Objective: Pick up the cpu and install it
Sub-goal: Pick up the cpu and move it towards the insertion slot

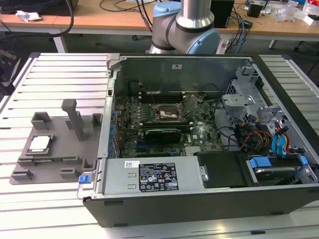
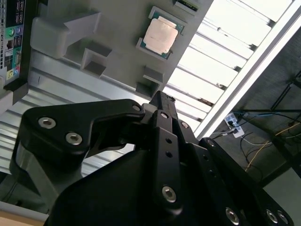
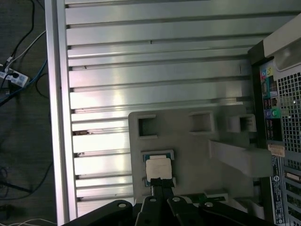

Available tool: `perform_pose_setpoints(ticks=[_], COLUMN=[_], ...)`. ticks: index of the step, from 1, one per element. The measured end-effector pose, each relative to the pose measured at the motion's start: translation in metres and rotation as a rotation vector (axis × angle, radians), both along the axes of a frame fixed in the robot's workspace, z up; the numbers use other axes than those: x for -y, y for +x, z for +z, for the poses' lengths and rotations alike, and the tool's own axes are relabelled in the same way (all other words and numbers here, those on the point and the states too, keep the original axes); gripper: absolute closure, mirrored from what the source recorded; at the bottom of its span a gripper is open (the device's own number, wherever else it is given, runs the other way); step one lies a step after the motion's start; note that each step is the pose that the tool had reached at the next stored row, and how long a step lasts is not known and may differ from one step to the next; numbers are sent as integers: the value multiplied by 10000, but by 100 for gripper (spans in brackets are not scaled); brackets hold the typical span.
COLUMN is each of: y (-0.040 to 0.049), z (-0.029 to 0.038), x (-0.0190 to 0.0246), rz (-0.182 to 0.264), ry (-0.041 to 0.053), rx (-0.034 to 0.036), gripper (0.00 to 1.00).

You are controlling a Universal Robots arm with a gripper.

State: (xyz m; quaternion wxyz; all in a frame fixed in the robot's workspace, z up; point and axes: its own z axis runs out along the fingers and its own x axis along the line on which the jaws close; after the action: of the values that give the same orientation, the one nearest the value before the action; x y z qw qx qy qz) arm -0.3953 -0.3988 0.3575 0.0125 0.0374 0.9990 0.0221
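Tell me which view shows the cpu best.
The second wrist view: the cpu lies whole and unobstructed in the grey tray. In the first wrist view the pincer overlaps one edge. The exterior view shows it from farther off, at the exterior view's left.

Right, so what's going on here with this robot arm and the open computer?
The robot arm's claw hangs over the grey fixture tray, pointed towards the cpu, which lies flat in its recess there, untouched. The tray sits to the exterior view's left of the open computer case. The cpu is not yet in the motherboard socket.
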Motion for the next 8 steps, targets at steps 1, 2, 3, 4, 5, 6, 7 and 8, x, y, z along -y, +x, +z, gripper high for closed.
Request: perform_pose_setpoints(ticks=[1,2,3,4,5,6,7,8], y=[0,0,0,0,0,0,0,0], z=[-20,-41,-54,-64,-71,-78,-92,-113], x=[0,0,0,0,0,0,0,0], rz=[0,0,0,0,0,0,0,0], ry=[0,0,0,1,1,0,0,0], rx=[0,1,0,1,1,1,1,1], gripper=[89,89,89,89,89,89,89,89])
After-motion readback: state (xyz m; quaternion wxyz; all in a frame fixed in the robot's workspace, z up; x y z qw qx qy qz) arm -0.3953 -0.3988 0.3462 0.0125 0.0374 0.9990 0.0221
